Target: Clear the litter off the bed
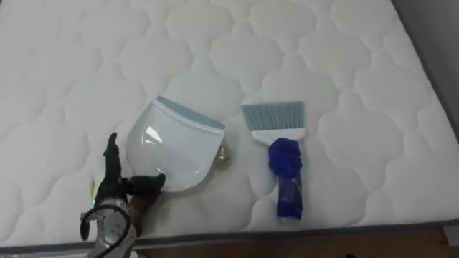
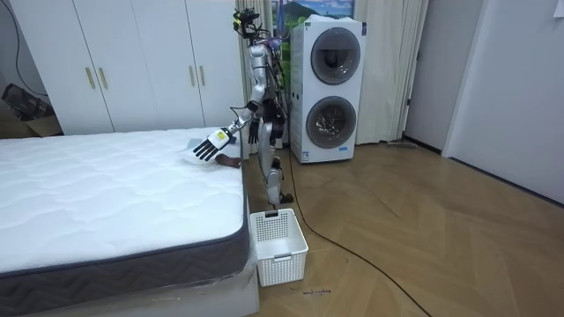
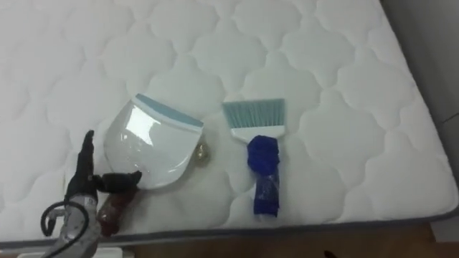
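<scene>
Nearest to me, my left hand (image 1: pixel 113 185) hangs low over the front edge of the bed (image 1: pixel 344 57). It is wide: fingers straight, one pointing up the mattress, the thumb stretched sideways to the near rim of the dustpan (image 1: pixel 176 147), and nothing is held. The dustpan is white with a blue lip and lies flat on the quilted mattress, its lip turned away from me. Its brown handle (image 1: pixel 141 206) pokes out toward me just beside my hand, partly under it.

Right at the dustpan's right edge sits a small crumpled scrap (image 1: pixel 224 155), touching or nearly touching the pan, I cannot tell which. Just beyond it on my right lies the brush (image 1: pixel 285 161), apart from the pan. Its pale blue bristles (image 1: pixel 274 115) face away from me and its handle, wrapped in dark blue, points back to the mattress edge.

From across the room, I stand at the far corner of the bed, arm held out over the mattress. A stacked washer and dryer (image 2: pixel 328 88) stand behind me and white wardrobes (image 2: pixel 132 62) line the wall. A white basket (image 2: pixel 278 242) stands on the wooden floor against the bed's near corner.
</scene>
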Available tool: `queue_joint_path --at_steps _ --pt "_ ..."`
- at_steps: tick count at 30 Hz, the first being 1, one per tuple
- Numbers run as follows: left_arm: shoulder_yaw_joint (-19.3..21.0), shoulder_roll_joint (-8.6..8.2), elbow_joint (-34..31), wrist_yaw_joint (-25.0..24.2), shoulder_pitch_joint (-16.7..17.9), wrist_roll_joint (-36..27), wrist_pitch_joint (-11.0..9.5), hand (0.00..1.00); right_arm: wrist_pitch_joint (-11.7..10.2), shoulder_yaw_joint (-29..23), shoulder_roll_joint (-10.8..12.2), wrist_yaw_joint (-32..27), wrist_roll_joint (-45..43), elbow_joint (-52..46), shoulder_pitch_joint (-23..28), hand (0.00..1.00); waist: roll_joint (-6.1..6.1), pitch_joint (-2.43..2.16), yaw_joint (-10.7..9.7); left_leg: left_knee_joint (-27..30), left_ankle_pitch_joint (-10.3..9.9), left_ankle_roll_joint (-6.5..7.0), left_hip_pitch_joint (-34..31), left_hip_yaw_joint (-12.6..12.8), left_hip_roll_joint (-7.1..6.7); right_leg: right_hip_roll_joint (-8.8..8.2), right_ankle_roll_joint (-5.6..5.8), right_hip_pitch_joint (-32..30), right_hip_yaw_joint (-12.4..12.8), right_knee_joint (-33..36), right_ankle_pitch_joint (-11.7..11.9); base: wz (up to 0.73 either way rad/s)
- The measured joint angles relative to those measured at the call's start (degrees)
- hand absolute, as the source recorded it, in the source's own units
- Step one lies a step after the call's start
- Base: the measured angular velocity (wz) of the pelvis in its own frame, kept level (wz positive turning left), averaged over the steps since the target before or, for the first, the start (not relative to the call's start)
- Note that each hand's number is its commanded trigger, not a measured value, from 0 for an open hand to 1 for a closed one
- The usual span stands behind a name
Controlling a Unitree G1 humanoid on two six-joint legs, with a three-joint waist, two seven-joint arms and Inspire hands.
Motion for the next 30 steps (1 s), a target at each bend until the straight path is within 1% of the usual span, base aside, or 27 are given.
queue_joint_path --at_steps 1,2,3,6,8,11,13,15,17,19,21,24,26,30 --pt "0.0 -0.23 0.5 0.0 0.0 0.0 0.3 0.0 0.0 0.6 -0.1 -0.1 0.3 0.0 -0.4 0.0 0.56 0.0 0.0 0.1 -0.1 -0.1 -0.4 -0.2 0.08 0.06 -0.1 0.2 -0.8 0.1 0.4 -0.19" --pt "-0.1 -0.72 1.1 -0.1 -0.2 0.0 0.8 0.0 0.1 1.7 -0.3 -0.3 0.5 0.0 -1.0 0.0 1.42 0.0 -0.6 0.2 -0.1 -0.14 -0.9 -0.4 0.12 0.17 -0.16 0.0 -1.5 0.1 0.7 0.16" --pt "-0.1 -1.33 1.8 -0.2 -0.6 0.0 1.1 0.0 0.6 2.5 -0.2 -0.4 0.5 0.1 -1.1 0.0 1.93 0.0 -1.2 0.2 -0.1 -0.14 -1.0 -0.1 0.17 0.19 -0.17 0.0 -2.0 0.4 0.7 0.2" --pt "0.0 -2.08 3.9 -0.6 -1.3 0.0 1.2 0.0 1.8 3.4 -0.1 0.1 0.9 0.2 -1.2 0.0 2.36 0.12 -1.4 0.2 -0.1 -0.2 -1.1 0.2 0.47 0.31 -0.4 -0.6 -2.4 1.7 0.5 0.03" --pt "-0.1 -2.48 4.8 -1.5 -1.9 0.0 1.7 0.0 2.5 3.9 -0.1 0.1 1.3 0.3 -1.6 0.0 2.35 0.17 -1.4 0.4 -0.2 -0.25 -1.6 0.2 0.51 0.42 -0.46 -1.6 -2.7 3.0 0.1 0.0" --pt "-1.3 -2.58 5.8 -2.7 -2.1 -1.1 2.6 0.0 3.4 5.6 -0.1 0.0 1.8 0.3 -1.7 0.0 2.28 0.22 -1.8 1.8 -0.3 -0.15 -2.6 0.3 0.5 0.12 -0.47 -3.1 -2.7 5.3 -0.7 -0.03" --pt "-1.9 -2.59 6.1 -3.0 -2.5 -2.1 2.9 0.0 3.4 6.3 -0.1 0.0 1.9 0.2 -2.4 0.0 2.08 0.33 -2.1 3.1 -0.3 -0.06 -4.2 0.6 0.52 -0.2 -0.52 -5.0 -2.7 7.5 -1.5 0.0" --pt "-2.8 -2.66 6.9 -3.9 -4.0 -2.3 3.6 0.0 3.4 7.9 -0.1 0.0 2.7 0.3 -3.2 0.0 2.11 0.43 -2.7 4.8 -0.3 -0.06 -6.5 0.4 0.75 -0.08 -0.65 -7.1 -2.7 8.8 -1.8 0.02" --pt "-3.1 -2.77 7.2 -4.2 -4.3 -2.4 3.9 0.0 3.4 8.5 -0.1 0.0 3.6 0.2 -3.5 0.0 2.16 0.5 -3.0 5.2 -0.3 -0.04 -6.8 0.4 0.79 -0.14 -0.7 -7.6 -2.6 9.4 -1.9 0.0" --pt "-3.4 -2.88 7.4 -4.3 -4.5 -3.3 3.9 0.0 3.4 9.5 -0.2 -0.1 5.1 0.1 -3.7 0.0 2.06 0.57 -2.9 5.4 -0.3 -0.04 -7.0 0.6 0.65 -0.57 -0.75 -8.3 -2.6 10.5 -2.6 -0.03" --pt "-3.5 -2.89 7.9 -4.4 -4.5 -3.3 4.0 0.0 3.5 9.4 -0.2 -0.3 5.8 0.1 -3.7 0.0 1.99 0.62 -3.1 5.6 -0.3 -0.04 -7.1 0.7 0.58 -0.8 -0.81 -8.7 -2.6 11.3 -2.9 -0.02" --pt "-3.9 -2.97 7.9 -4.4 -4.5 -3.3 4.0 0.0 3.7 9.4 -0.2 -0.4 5.7 0.0 -3.7 0.0 1.94 0.64 -3.2 5.6 -0.3 -0.06 -7.5 0.9 0.44 -1.01 -0.86 -9.6 -2.5 12.4 -3.4 0.0" --pt "-4.0 -3.25 7.9 -4.3 -4.5 -3.3 4.0 0.0 3.7 9.4 -0.2 -0.5 5.7 -0.1 -3.8 0.0 1.96 0.63 -3.1 5.6 -0.3 -0.08 -7.5 0.8 0.43 -0.96 -0.93 -9.6 -2.4 12.4 -3.6 0.03" --pt "-4.1 -3.27 7.8 -4.3 -4.5 -3.3 4.0 0.0 3.7 9.5 -0.2 -0.5 5.7 -0.1 -3.7 0.0 1.99 0.61 -3.1 5.5 -0.4 -0.23 -7.7 0.8 0.46 -0.94 -1.03 -9.6 -2.5 12.4 -3.8 0.05"
